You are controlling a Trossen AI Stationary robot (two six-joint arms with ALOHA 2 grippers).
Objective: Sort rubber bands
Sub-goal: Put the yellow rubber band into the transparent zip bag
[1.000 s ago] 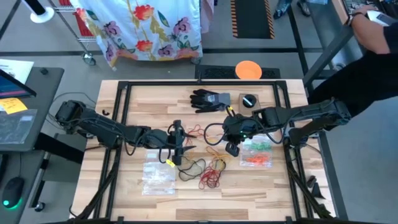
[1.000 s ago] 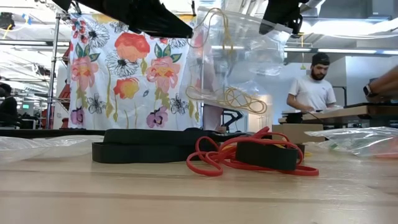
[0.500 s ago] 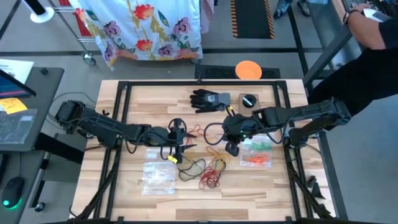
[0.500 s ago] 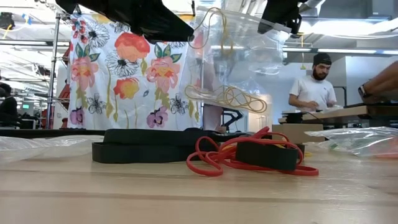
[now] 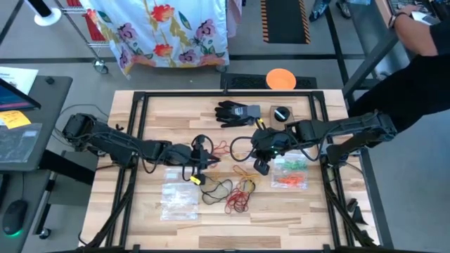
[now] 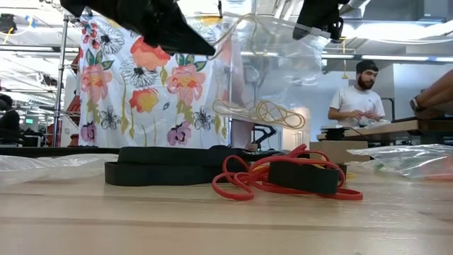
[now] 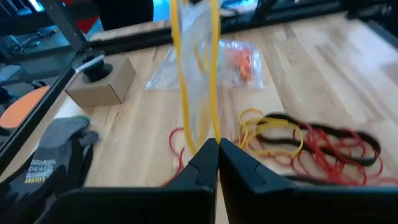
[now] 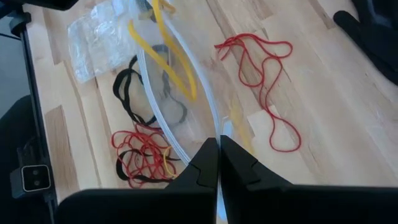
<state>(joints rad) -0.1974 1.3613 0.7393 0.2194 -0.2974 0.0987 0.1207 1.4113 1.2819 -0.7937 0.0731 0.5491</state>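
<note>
Left gripper (image 7: 217, 144) just snapped together, apparently pinching a thin yellow rubber band (image 7: 198, 74) at frame centre. Right gripper (image 8: 218, 142) clamped on clear plastic bag (image 8: 186, 118). Bagging looks imminent.

Red (image 6: 283, 185), yellow (image 7: 198, 74) and black rubber bands (image 6: 170, 166) lie on the pale wooden counter (image 5: 176, 112); a black glove (image 5: 235, 112) lies far, beside a small cardboard box.
</note>
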